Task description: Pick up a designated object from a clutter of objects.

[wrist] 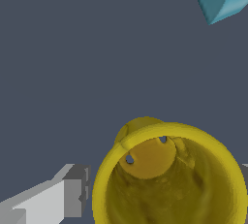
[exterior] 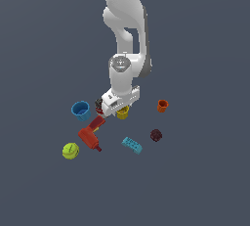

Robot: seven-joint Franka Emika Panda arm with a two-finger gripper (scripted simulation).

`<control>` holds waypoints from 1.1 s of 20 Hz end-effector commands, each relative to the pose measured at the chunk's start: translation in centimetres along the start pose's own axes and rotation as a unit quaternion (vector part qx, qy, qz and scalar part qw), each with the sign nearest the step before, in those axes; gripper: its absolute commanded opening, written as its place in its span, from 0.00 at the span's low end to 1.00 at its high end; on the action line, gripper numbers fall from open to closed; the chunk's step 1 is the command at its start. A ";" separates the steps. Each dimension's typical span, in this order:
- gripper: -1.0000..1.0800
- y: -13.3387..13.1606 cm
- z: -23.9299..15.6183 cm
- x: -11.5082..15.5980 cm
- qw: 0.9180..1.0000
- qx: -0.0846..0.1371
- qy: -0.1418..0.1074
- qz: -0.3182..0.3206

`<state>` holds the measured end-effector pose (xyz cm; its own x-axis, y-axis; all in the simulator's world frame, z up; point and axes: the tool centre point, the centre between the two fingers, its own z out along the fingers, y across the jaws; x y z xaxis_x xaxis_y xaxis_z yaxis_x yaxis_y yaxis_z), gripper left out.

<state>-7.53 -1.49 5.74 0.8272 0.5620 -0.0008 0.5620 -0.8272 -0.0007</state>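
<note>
The yellow cup (wrist: 169, 179) fills our wrist view, upright with its rim open, near the middle of the floor under our claw (exterior: 119, 106). One finger (wrist: 53, 200) stands just outside the rim with a gap showing, so we judge the claw open astride the cup, not yet gripping. A thin tapered wall could slip or tip if we close off-centre. The dark can (exterior: 99, 104) and red bottle (exterior: 90, 137) sit near enough to get nudged. The floor is plain dark grey, with no edges or walls in sight.
</note>
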 end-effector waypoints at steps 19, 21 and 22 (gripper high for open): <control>0.00 0.2 0.8 0.0 1.000 -0.001 0.001 0.000; 0.00 0.5 0.5 0.1 1.000 -0.001 0.001 0.000; 0.00 0.7 0.2 0.1 1.000 -0.001 0.001 0.000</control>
<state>-7.27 -1.83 5.16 0.8269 0.5624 0.0000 0.5624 -0.8269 0.0002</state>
